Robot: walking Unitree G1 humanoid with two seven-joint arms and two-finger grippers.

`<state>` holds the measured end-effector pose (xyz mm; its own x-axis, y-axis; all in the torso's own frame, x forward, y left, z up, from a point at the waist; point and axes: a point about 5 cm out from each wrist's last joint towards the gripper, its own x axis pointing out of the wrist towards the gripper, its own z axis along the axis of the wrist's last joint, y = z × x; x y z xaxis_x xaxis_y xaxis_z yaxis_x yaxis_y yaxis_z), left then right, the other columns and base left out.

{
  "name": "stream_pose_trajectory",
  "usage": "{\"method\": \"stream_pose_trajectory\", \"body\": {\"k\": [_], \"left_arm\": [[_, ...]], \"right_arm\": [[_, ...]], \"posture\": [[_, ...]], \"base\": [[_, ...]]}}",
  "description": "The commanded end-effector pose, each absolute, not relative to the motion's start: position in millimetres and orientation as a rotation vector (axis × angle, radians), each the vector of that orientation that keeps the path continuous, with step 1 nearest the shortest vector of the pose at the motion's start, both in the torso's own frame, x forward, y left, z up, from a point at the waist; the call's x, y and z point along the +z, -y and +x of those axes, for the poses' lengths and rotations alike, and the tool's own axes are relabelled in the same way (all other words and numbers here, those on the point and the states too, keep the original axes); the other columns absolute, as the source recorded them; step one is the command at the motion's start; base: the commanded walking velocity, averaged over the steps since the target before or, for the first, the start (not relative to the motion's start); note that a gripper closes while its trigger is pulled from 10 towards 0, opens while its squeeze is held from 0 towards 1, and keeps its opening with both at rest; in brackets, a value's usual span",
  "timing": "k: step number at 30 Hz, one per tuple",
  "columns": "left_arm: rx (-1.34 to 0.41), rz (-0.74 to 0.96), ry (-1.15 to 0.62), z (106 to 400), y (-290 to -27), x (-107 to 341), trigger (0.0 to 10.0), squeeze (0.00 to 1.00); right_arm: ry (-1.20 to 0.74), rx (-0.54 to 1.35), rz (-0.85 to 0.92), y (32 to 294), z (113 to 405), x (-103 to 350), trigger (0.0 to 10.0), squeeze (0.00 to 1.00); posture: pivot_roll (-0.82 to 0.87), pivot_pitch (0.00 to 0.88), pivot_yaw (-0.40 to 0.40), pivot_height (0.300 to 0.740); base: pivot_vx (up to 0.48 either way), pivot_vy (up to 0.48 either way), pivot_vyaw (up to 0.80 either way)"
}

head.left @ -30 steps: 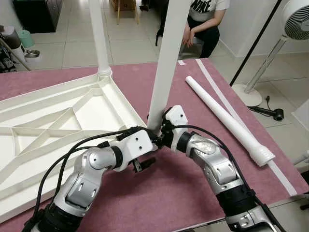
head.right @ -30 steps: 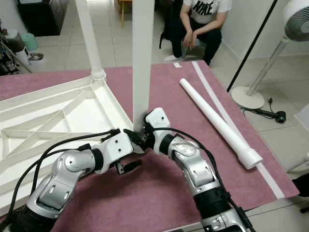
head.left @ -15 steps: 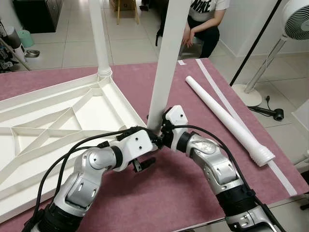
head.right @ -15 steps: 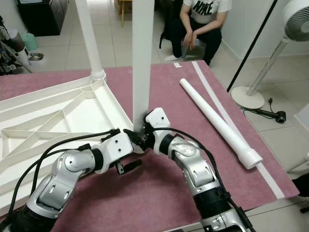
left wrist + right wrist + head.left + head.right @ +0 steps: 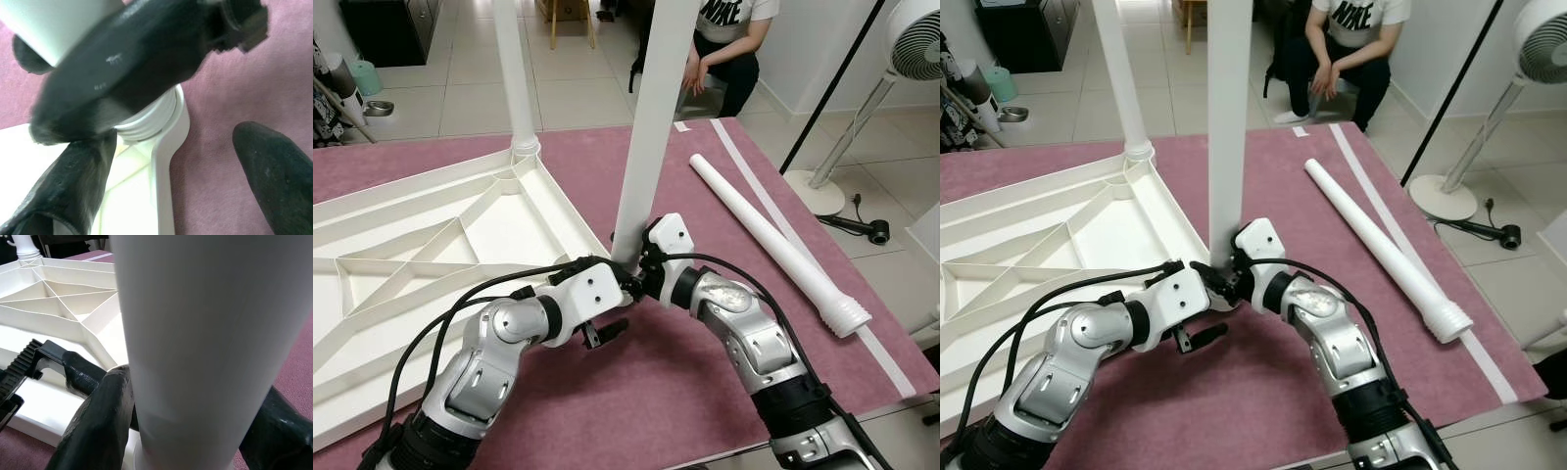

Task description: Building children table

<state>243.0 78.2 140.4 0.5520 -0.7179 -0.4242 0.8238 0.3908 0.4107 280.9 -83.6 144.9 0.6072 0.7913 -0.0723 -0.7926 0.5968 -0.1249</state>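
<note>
Legs: one (image 5: 516,73) stands fitted at the far corner of the upturned table frame (image 5: 431,245); the right gripper (image 5: 639,266) clamps a second (image 5: 649,127) in the near corner; the left gripper (image 5: 625,284) is spread beside it; a third (image 5: 773,240) lies nearby on the tabletop (image 5: 636,392).

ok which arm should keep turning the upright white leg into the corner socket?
Right, probably. The right gripper has its fingers around the upright white plastic leg; the left gripper sits open at the socket beside it.

Both grippers (image 5: 628,284) (image 5: 195,431) together, only the left one's fingers spread.
</note>
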Motion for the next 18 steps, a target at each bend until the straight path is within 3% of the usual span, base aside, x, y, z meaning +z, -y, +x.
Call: {"method": "stream_pose_trajectory", "body": {"k": [1,7,18], "left_arm": [[-0.917,0.644,-0.095,249.2,-88.8,159.6,10.0,0.00],[-0.881,0.639,-0.090,249.7,-114.7,166.9,10.0,0.00],[-0.873,0.630,-0.085,252.1,-114.2,169.5,10.0,0.00]], "right_arm": [[-0.028,1.045,-0.143,74.4,268.7,138.7,10.0,0.00],[0.019,1.000,-0.212,98.2,275.9,147.4,10.0,0.00],[0.034,0.991,-0.208,96.5,278.2,150.4,10.0,0.00]], "posture": [[0.10,0.000,0.000,0.740],[0.12,0.000,0.000,0.740],[0.11,0.000,0.000,0.740]], "base": [[0.000,0.000,0.00],[0.000,0.000,0.00],[0.000,0.000,0.00]]}}
